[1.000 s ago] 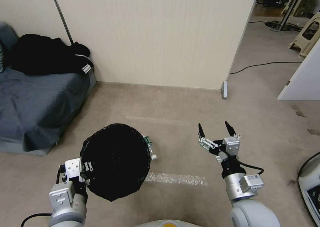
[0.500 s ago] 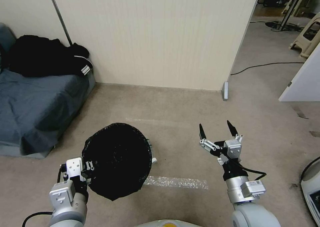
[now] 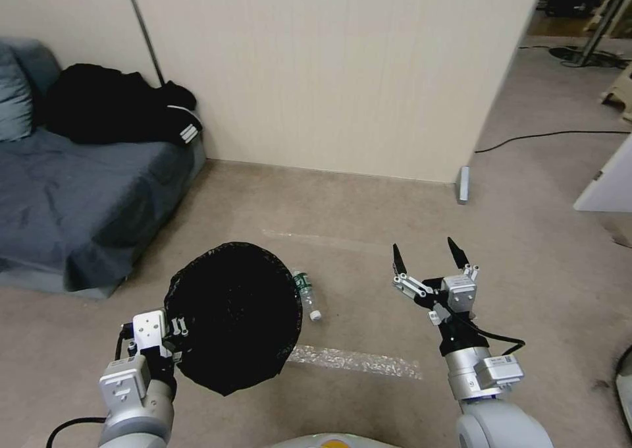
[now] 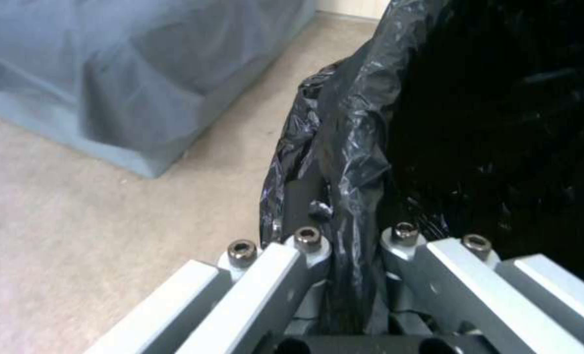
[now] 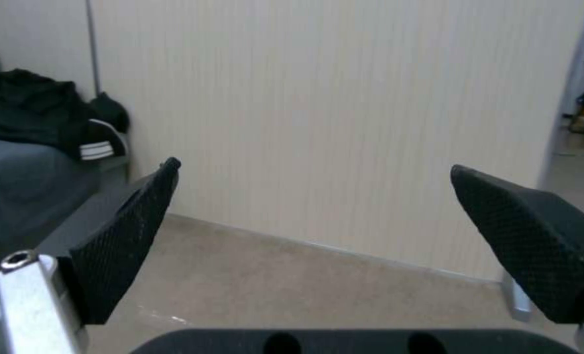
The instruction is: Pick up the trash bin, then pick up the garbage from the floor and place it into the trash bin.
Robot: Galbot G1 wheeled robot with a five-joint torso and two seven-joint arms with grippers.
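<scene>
I have the trash bin [image 3: 234, 316] up off the floor at lower left of the head view, its black liner facing the camera. My left gripper [image 3: 172, 333] is clamped on the bin's rim; in the left wrist view the crinkled liner [image 4: 344, 162] runs down between the 2 fingers [image 4: 276, 275], which are pinched onto it. So step 1, picking up the bin, looks done.

The 1 piece of garbage I can make out is a small clear bottle [image 3: 307, 294] with a green label and white cap, lying on the carpet just right of the bin's edge, near the middle of the head view. A strip of clear tape [image 3: 355, 361] lies on the floor below it.

My right gripper [image 3: 426, 262] hangs right of centre, above the carpet, jaws spread wide and holding nothing; the right wrist view shows both black pads [image 5: 125, 241] far apart with only the wall between them.

I judge the step in hand is fetching the bottle. That would need the right arm brought left and down, jaws astride the bottle's body, keeping clear of the bin.
</scene>
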